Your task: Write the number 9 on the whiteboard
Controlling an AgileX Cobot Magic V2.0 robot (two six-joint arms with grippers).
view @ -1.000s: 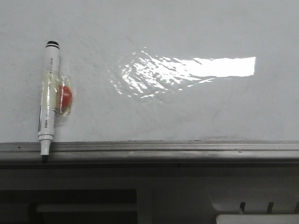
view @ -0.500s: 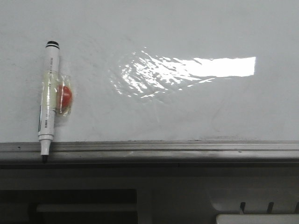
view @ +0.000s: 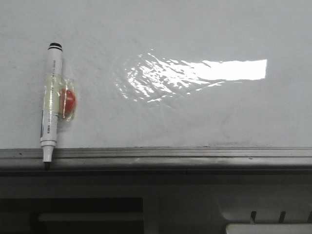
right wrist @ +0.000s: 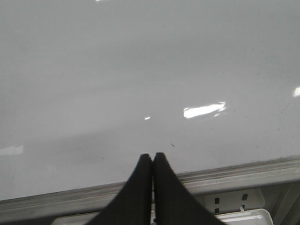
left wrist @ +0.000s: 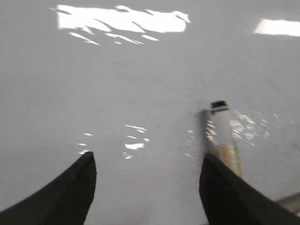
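The whiteboard fills the front view, glossy white with a bright glare patch and faint smudges. No number 9 shows on it. A white marker with a black end cap lies on the board at the left, its tip over the grey edge rail; a red piece wrapped in clear tape is fixed to its side. My left gripper is open above the board, and the marker lies just past one finger. My right gripper is shut and empty near the rail. Neither gripper shows in the front view.
Below the rail in the front view is a dark gap and grey robot base parts. A white tray-like edge shows under the rail in the right wrist view.
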